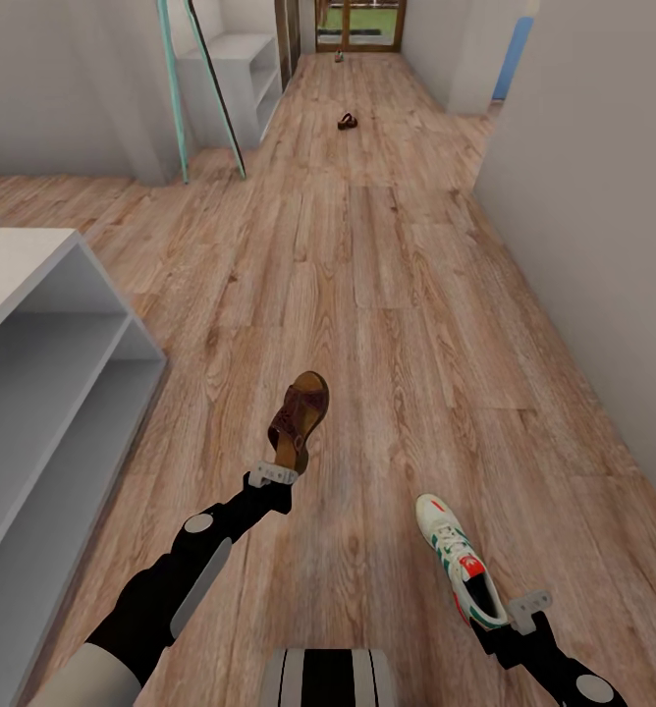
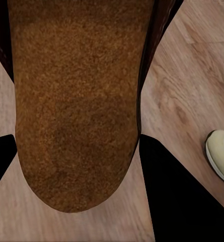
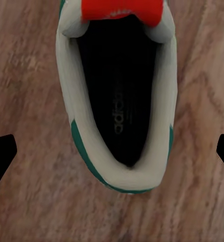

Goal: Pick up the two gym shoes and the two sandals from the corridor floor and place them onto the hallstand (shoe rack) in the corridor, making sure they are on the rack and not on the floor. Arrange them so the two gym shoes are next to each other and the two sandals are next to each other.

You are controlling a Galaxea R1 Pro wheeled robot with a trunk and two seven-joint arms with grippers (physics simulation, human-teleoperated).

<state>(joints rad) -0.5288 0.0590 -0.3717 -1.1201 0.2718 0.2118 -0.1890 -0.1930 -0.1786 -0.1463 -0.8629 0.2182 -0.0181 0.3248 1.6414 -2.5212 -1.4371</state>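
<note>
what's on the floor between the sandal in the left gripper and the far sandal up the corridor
Nothing: in the head view, bare wood floor runs from the held sandal to the far sandal.

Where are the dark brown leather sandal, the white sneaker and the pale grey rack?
dark brown leather sandal [image 1: 300, 416], head view, strap.
white sneaker with green stripes [image 1: 453, 556], head view, laces.
pale grey open rack [image 1: 33, 270], head view, flat top.
</note>
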